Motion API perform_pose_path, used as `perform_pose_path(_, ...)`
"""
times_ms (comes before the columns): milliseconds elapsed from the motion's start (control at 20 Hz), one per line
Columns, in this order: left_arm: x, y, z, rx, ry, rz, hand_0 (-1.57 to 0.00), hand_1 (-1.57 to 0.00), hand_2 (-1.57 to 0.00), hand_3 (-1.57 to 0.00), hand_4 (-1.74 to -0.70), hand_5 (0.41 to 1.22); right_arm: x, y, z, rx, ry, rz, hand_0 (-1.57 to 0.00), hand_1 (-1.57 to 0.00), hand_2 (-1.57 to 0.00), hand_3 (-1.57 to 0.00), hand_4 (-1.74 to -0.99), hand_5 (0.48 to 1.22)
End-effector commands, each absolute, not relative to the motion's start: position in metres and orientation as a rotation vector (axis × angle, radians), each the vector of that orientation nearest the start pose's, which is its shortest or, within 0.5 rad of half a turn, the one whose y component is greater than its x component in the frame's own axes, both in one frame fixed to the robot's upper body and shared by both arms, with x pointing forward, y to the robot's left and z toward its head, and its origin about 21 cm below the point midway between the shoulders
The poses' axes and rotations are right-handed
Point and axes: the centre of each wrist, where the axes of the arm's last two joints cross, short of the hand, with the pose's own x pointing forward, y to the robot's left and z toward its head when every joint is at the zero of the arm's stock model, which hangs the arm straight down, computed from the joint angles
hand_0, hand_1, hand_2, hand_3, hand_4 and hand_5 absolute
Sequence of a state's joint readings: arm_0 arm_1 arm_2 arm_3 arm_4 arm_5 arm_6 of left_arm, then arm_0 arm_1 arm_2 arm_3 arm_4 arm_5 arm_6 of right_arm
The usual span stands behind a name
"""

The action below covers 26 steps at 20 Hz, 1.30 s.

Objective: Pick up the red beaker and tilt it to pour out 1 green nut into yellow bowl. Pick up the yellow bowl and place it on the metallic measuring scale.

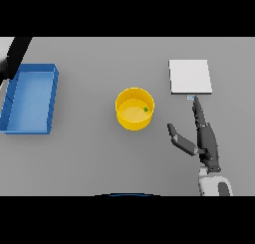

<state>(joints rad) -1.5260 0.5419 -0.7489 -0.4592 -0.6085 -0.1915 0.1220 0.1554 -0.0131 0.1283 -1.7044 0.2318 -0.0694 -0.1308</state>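
- One yellow bowl (134,109) sits near the middle of the grey table (89,158), upright, with a small green nut (146,109) resting inside it toward its 3 o'clock edge.
- From the bowl, the flat metal scale (190,76) lies at about 2 o'clock, apart from it, a pale square with a tiny tab on its near edge.
- At 9 o'clock from the bowl, well apart, is a blue tray (30,98); a dark arm part shows at the far corner beyond it, but the left hand itself is out of view.
- No red beaker is visible anywhere.
- The right hand (205,141) rests at 4 o'clock from the bowl, fingers straight and released, thumb spread toward the bowl, fingertips pointing at the scale's near edge (holding nothing).
- Judging by the nut in the bowl, pouring looks done; picking up the bowl has not begun yet.
- Next, the right hand would need to swing toward 9 o'clock, close around the bowl's wall, then lift it level onto the scale.
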Motion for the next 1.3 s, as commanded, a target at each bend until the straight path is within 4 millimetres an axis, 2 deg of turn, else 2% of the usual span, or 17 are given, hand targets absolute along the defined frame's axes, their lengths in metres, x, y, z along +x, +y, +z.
perform_pose_path(0,0.476,0.197,0.306,1.295,-1.261,-1.397,-1.57,-1.57,-1.56,-1.38,-1.73,1.221,0.211,-0.214,-0.002,-0.182,-1.702,0.205,0.00,0.00,0.00,0.00,-1.222,0.590)
perform_pose_path(200,0.469,0.264,0.282,1.140,-1.344,-1.050,-1.57,-1.57,-1.57,-1.43,-1.74,1.221,0.213,-0.218,-0.001,-0.186,-1.716,0.220,0.00,0.00,0.00,0.00,-1.226,0.587)
perform_pose_path(300,0.460,0.288,0.263,1.125,-1.338,-0.873,-1.57,-1.57,-1.57,-1.41,-1.74,1.221,0.215,-0.221,-0.001,-0.189,-1.721,0.232,0.00,0.00,0.00,0.00,-1.217,0.595)
perform_pose_path(350,0.454,0.300,0.247,1.096,-1.337,-0.784,-1.57,-1.57,-1.57,-1.43,-1.74,1.221,0.214,-0.221,-0.001,-0.190,-1.727,0.236,0.00,0.00,0.00,0.00,-1.217,0.599)
perform_pose_path(450,0.439,0.314,0.229,1.077,-1.316,-0.646,-1.57,-1.57,-1.57,-1.45,-1.74,1.221,0.215,-0.217,-0.002,-0.198,-1.701,0.264,0.00,0.00,0.00,0.00,-1.212,0.610)
perform_pose_path(600,0.413,0.329,0.194,1.046,-1.262,-0.485,-1.57,-1.57,-1.57,-1.46,-1.74,1.221,0.216,-0.221,0.002,-0.206,-1.711,0.286,0.00,0.00,0.00,0.00,-1.212,0.641)
perform_pose_path(750,0.387,0.329,0.159,1.019,-1.217,-0.400,-1.57,-1.57,-1.57,-1.45,-1.74,1.221,0.216,-0.218,0.003,-0.206,-1.708,0.296,0.00,0.00,0.00,0.00,-1.206,0.657)
perform_pose_path(900,0.366,0.331,0.134,0.993,-1.184,-0.363,-1.57,-1.57,-1.57,-1.45,-1.74,1.221,0.217,-0.220,0.001,-0.209,-1.695,0.295,0.00,0.00,0.00,0.00,-1.217,0.664)
perform_pose_path(950,0.361,0.333,0.123,0.983,-1.147,-0.340,-1.57,-1.57,-1.57,-1.45,-1.74,1.221,0.215,-0.217,-0.004,-0.196,-1.691,0.297,0.00,0.00,0.00,0.00,-1.218,0.664)
perform_pose_path(1100,0.352,0.332,0.113,0.968,-1.131,-0.311,-1.57,-1.57,-1.57,-1.51,-1.74,1.221,0.215,-0.218,0.001,-0.197,-1.711,0.297,0.00,0.00,0.00,0.00,-1.217,0.666)
perform_pose_path(1250,0.346,0.329,0.100,0.957,-1.102,-0.299,-1.57,-1.57,-1.57,-1.54,-1.74,1.117,0.213,-0.218,0.000,-0.211,-1.704,0.302,0.00,0.00,0.00,0.00,-1.207,0.665)
